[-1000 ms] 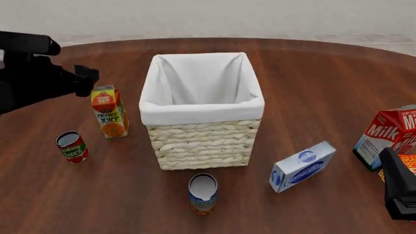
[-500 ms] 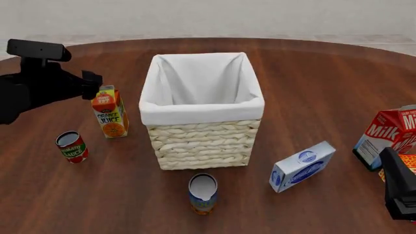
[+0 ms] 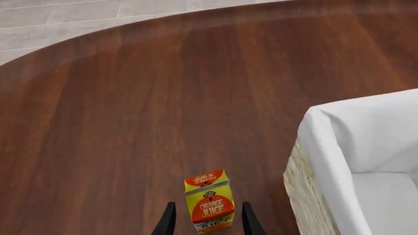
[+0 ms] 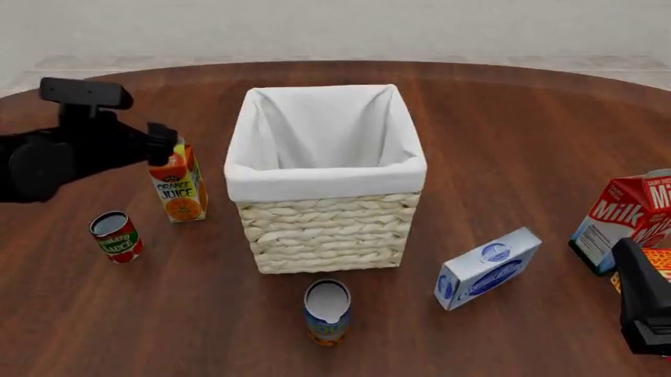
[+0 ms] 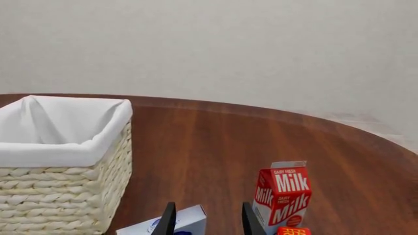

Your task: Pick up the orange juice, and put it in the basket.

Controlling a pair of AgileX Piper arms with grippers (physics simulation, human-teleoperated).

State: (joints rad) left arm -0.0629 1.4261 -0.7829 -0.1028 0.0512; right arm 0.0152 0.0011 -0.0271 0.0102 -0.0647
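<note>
Left tool poised over the orange juice carton, fingers spread, nothing held yet.

Round wooden worktop [image 4: 504, 133] w/ the basket [image 4: 327, 228] at centre, white liner folded over its rim. The orange juice [image 4: 178, 182] stands upright just left of the basket, apart from it. Left tool [image 3: 207, 223] sits wide, one finger each side of the carton top in the wrist view; contact not clear. Right tool [image 5: 207, 220] idles at the near right edge, fingers parted, holding nothing. For a good grip, I'd judge: drop lower so the fingers span the carton body, keep it centred, close gently so it doesn't tip, then lift clear above the basket rim before moving across.
</note>
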